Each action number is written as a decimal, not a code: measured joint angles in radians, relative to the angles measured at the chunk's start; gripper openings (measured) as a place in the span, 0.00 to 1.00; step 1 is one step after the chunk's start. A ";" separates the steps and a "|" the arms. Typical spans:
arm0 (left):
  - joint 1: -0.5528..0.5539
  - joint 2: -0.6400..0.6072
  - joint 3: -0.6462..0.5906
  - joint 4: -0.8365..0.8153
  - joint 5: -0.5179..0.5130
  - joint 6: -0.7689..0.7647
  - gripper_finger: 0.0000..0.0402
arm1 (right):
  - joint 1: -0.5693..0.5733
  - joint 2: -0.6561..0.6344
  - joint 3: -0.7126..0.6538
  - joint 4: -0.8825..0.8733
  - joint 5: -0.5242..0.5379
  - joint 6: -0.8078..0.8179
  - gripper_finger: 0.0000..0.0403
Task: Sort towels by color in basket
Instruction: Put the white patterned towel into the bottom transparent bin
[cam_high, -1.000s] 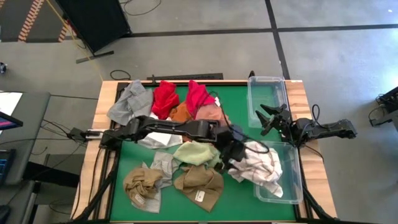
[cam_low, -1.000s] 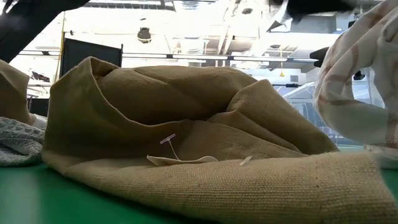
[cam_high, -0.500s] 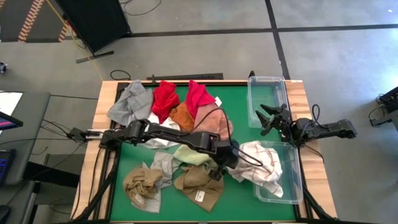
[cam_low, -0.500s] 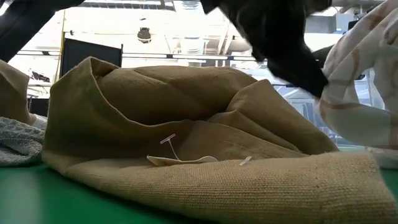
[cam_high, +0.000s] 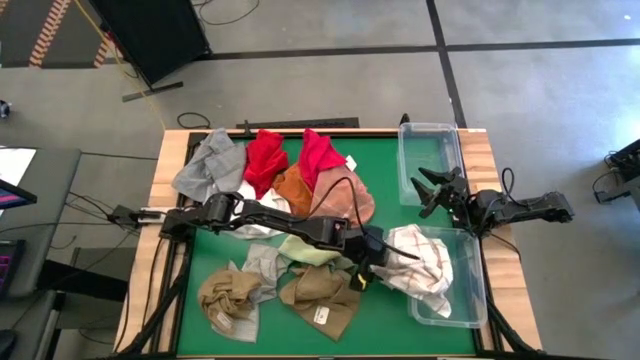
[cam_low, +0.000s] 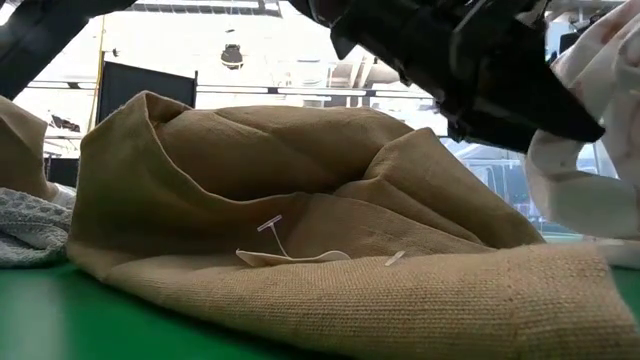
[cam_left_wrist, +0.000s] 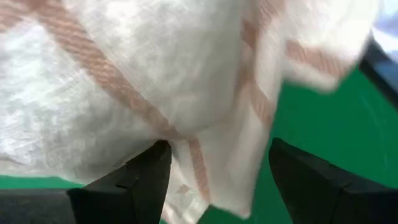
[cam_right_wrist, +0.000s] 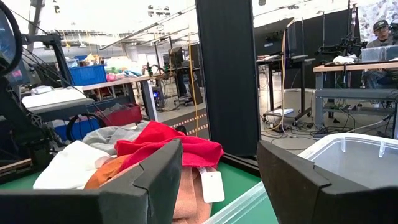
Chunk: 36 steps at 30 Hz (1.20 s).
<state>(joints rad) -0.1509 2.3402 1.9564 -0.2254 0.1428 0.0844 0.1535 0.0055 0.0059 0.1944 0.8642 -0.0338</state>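
Table: the big wooden table with a green mat (cam_high: 390, 320) holds a lot of soft cloth towels.
Left arm: the long dark left arm (cam_high: 270, 215) reaches across the middle of the table, over the towels.
Right arm: the dark right arm (cam_high: 520, 208) waits at the right side, between the two boxes.
Boxes: one clear plastic box (cam_high: 430, 160) sits at the far right corner. A second clear plastic box (cam_high: 460, 300) sits nearer, on the same side.
White checked towel: the white towel with thin red-brown stripes (cam_high: 420, 265) lies half in the nearer box and half out on the green mat.
Brown towels: a tan-brown towel with a small white tag (cam_high: 322, 295) lies at the front. A second crumpled tan-brown towel (cam_high: 228, 300) lies just to its left.
Far pile: a grey towel (cam_high: 208, 165), two red towels (cam_high: 265, 157), an orange towel (cam_high: 293, 187) and a pink towel (cam_high: 350, 195) lie together near the back edge.
Green towel: a pale green towel (cam_high: 310, 247) lies in the middle, partly under the left arm.
Left gripper: the left gripper (cam_high: 366, 270) is at the edge of the white checked towel. Its fingers (cam_left_wrist: 143, 174) are wide apart, with the towel's edge hanging between them, and they are not squeezing it.
Right gripper: the right gripper (cam_high: 432, 192) hangs in the air by the far box. Its fingers (cam_right_wrist: 155, 180) are apart and hold nothing.
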 joint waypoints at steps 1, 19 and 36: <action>0.000 0.000 -0.001 0.013 -0.026 -0.017 0.64 | 0.000 0.000 0.000 0.000 0.000 0.000 0.59; 0.000 -0.007 -0.022 0.151 -0.207 0.080 0.02 | 0.000 0.000 0.000 0.000 0.000 0.000 0.59; -0.042 -0.167 -0.021 0.364 -0.228 0.270 0.00 | 0.000 0.000 0.000 -0.001 0.000 0.000 0.59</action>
<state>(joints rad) -0.1925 2.1736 1.9350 0.1383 -0.0853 0.3543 0.1536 0.0051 0.0063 0.1936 0.8639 -0.0338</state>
